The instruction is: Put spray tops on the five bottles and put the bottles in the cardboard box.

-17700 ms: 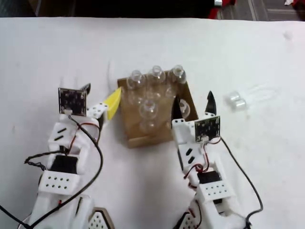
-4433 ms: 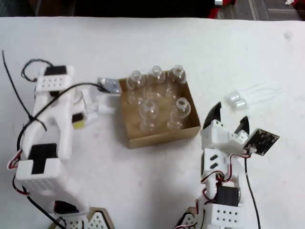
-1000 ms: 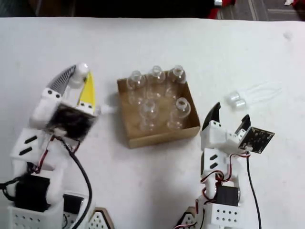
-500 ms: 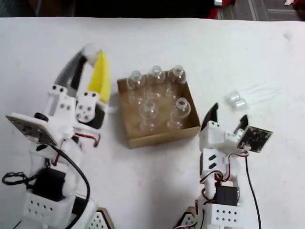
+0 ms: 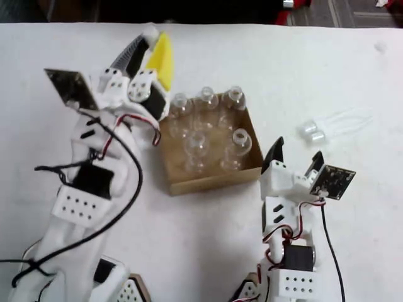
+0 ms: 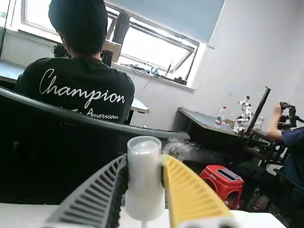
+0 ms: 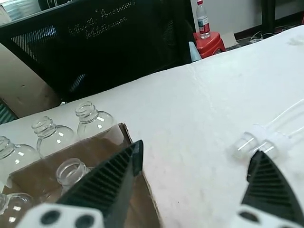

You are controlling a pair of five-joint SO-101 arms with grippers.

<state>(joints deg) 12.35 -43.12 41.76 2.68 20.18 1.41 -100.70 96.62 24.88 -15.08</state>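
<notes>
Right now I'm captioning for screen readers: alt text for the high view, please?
The left gripper clamps a white spray top near the far left corner of the cardboard box, which holds five uncapped bottles. The right gripper is open beside it; two more spray tops lie farther right.

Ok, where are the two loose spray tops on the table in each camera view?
High view: the loose spray tops lie on the white table, right of the cardboard box, beyond the open right gripper.
Right wrist view: they lie beside one black finger, across bare table from the box corner.
Left wrist view: aimed at the room; the left gripper clamps a third spray top.
Shared landmark: the cardboard box.
</notes>
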